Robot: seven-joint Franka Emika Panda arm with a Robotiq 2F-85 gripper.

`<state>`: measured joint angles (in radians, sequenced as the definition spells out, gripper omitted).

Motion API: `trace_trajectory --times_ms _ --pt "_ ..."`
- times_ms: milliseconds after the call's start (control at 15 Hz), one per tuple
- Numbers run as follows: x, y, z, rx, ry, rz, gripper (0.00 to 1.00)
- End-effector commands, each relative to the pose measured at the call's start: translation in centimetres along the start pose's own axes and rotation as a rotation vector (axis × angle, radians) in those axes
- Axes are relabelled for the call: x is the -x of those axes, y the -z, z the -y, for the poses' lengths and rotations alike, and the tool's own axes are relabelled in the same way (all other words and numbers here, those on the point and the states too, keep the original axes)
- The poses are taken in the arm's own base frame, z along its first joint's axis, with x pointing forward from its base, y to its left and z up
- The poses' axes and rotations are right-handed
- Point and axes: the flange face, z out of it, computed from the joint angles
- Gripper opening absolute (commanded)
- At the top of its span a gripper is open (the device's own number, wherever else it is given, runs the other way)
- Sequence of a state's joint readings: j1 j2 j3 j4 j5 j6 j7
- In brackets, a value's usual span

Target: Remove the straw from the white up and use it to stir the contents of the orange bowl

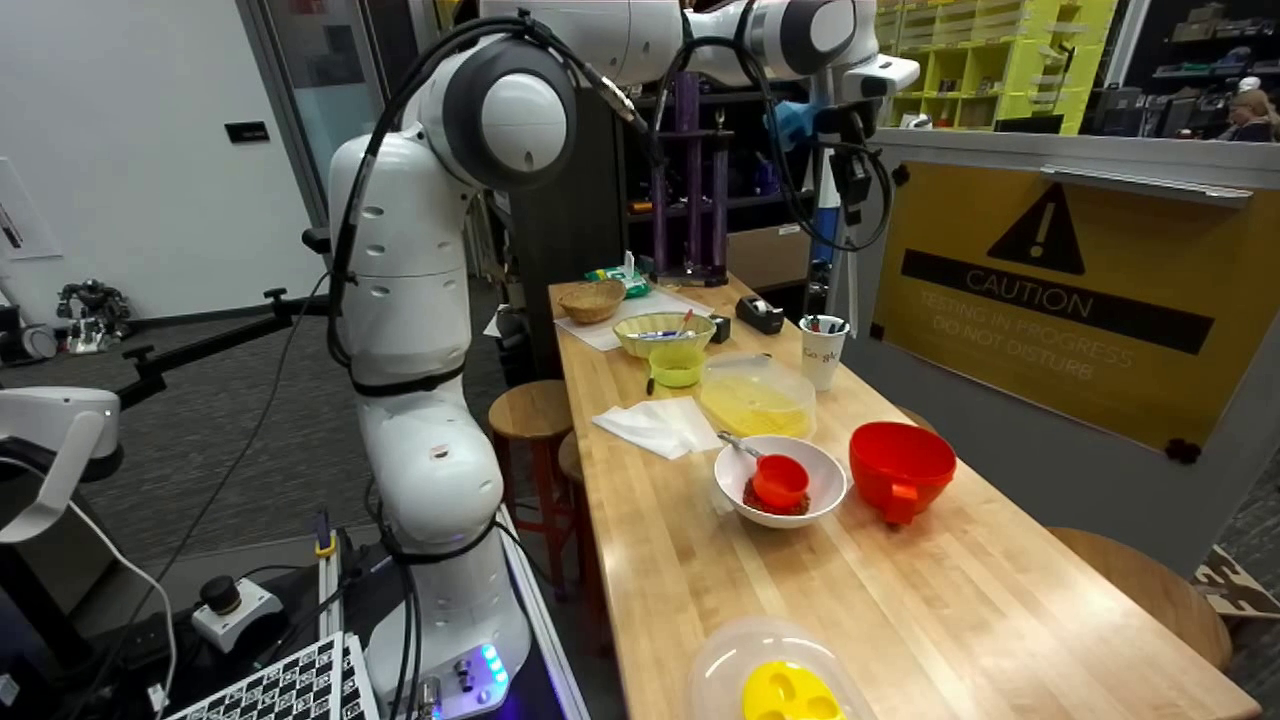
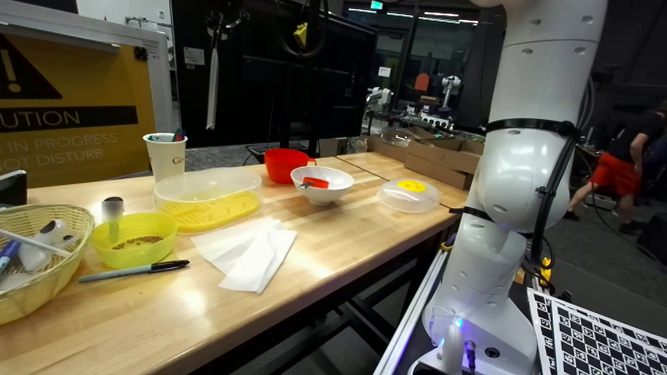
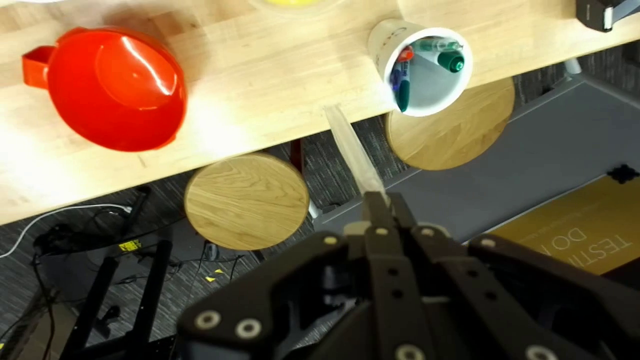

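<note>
My gripper is shut on a pale straw, which points out past the fingertips. In an exterior view the straw hangs nearly upright below my gripper, high above the table. My gripper is also raised in an exterior view. The white cup stands upright with several markers in it; it also shows in the wrist view. The orange bowl, red-orange with a handle, sits apart from the cup; it also shows in the wrist view. No contents show inside it.
A white bowl with a red scoop and dark grains stands beside the orange bowl. A clear lid over a yellow base, napkins, a yellow-green bowl and a basket lie farther along. A grey partition runs behind the table.
</note>
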<state>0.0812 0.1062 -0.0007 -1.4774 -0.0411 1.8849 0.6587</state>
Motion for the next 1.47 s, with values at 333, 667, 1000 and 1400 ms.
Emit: trace_trajectory --times_ms 333,667,1000,1400 --pt "9.6 0.5 -0.7 0.063 -0.347 0.101 0.01" --pt "15.8 0.3 1.7 0.05 -0.501 0.183 0.01" --pt "16.4 -0.2 1.9 0.033 -0.549 0.205 0.01" --pt "13.5 -1.6 -1.0 0.049 -0.595 0.187 0.01"
